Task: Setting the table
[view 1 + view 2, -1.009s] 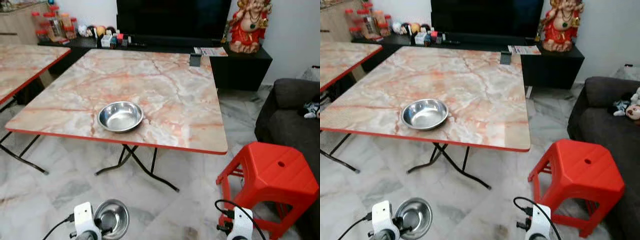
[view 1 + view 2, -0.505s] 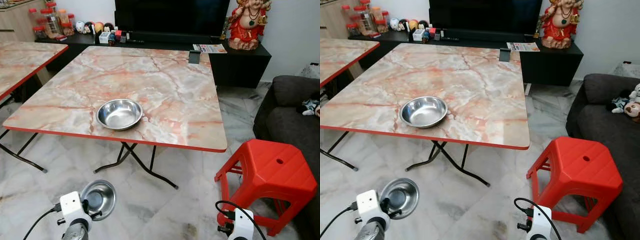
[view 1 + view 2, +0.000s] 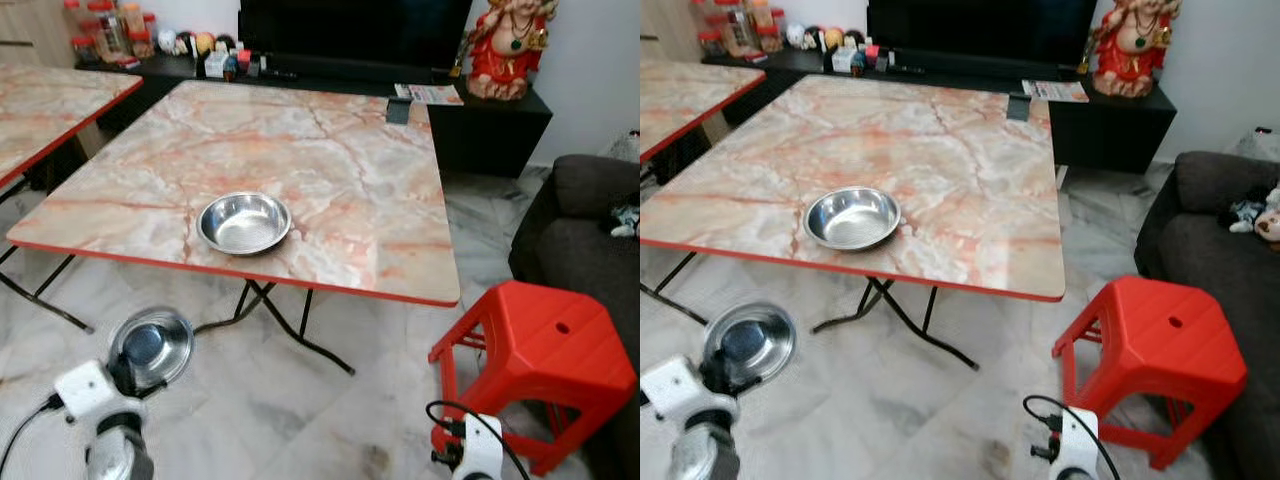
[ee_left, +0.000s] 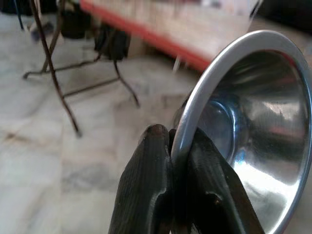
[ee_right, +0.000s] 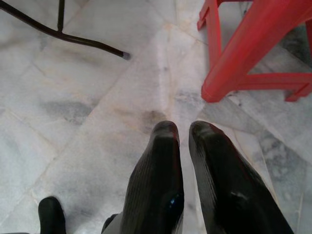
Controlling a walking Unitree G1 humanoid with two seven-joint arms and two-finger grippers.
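Marble-patterned and red-edged, the worktop [image 3: 330, 190] carries one steel bowl [image 3: 244, 222] near its front edge; a second steel bowl [image 3: 151, 345] hangs at about worktop height over the tiled floor [image 3: 300, 420], so two bowls in all, plus one red stool [image 3: 545, 350] (right of the worktop). Left wrist view: the left tool [image 4: 178, 146] pinches the shiny second bowl's thin rim between its fingers. Right wrist view: the right tool [image 5: 184, 131] points at the floor, fingers nearly pressed together, holding nothing.
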